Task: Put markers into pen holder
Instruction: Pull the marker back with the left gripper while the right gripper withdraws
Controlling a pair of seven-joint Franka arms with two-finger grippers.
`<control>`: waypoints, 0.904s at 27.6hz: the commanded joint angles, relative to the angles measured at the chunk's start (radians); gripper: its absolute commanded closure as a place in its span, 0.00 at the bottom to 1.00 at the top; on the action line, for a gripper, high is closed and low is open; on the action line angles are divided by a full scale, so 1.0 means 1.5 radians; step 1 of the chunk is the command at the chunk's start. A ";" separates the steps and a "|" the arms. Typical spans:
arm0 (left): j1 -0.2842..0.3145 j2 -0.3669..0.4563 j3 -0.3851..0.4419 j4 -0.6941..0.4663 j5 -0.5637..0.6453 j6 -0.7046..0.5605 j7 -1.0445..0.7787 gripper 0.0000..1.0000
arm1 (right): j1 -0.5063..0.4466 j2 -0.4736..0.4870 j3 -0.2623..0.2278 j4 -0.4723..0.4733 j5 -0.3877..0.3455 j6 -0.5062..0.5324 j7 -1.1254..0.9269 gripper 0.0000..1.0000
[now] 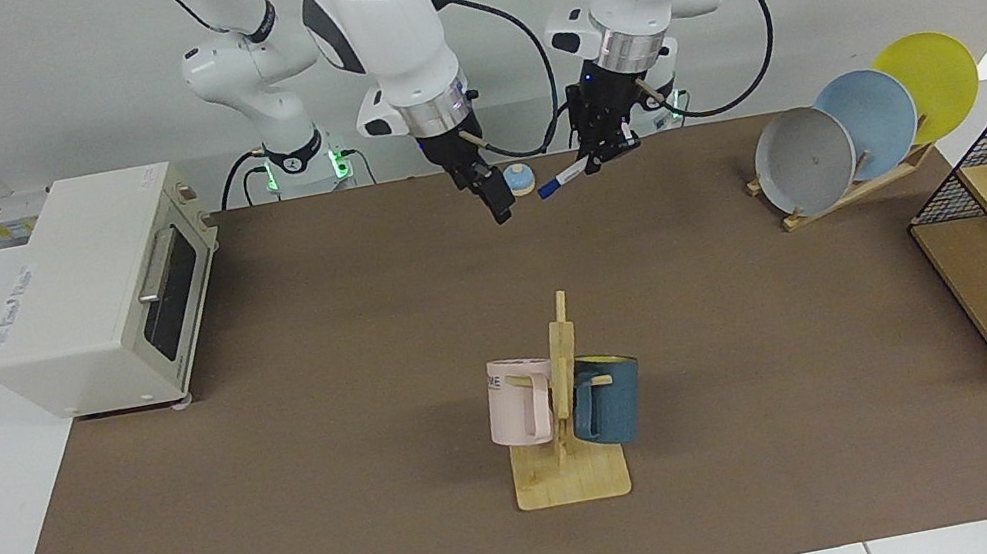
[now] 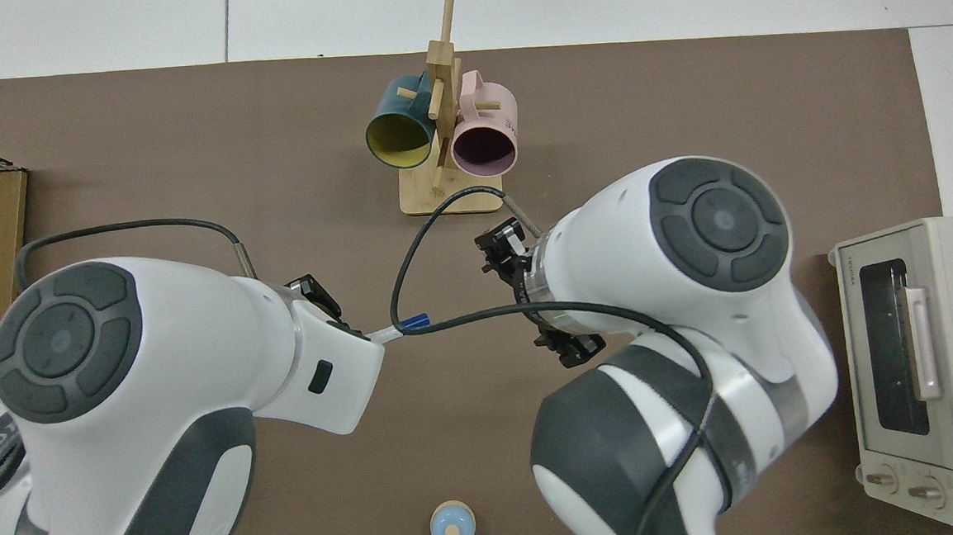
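marker (image 1: 564,176) pinched in left gripper (image 1: 602,152), mid-air; right gripper (image 1: 495,198) nearby, prob. empty, fingers unclear

Partial letters "ME" on pink mug (image 1: 521,401), small unreadable brand print on white toaster oven (image 1: 91,297)

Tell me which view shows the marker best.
The facing view. There the marker shows nearly whole, white barrel and blue cap, tilted in the left gripper, clear of the right gripper. The top view shows only its capped end; the left arm hides the rest.
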 commanded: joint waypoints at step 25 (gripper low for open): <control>0.223 -0.016 0.017 0.014 0.435 -0.058 -0.001 1.00 | -0.191 -0.081 -0.005 0.013 -0.116 -0.140 -0.848 0.00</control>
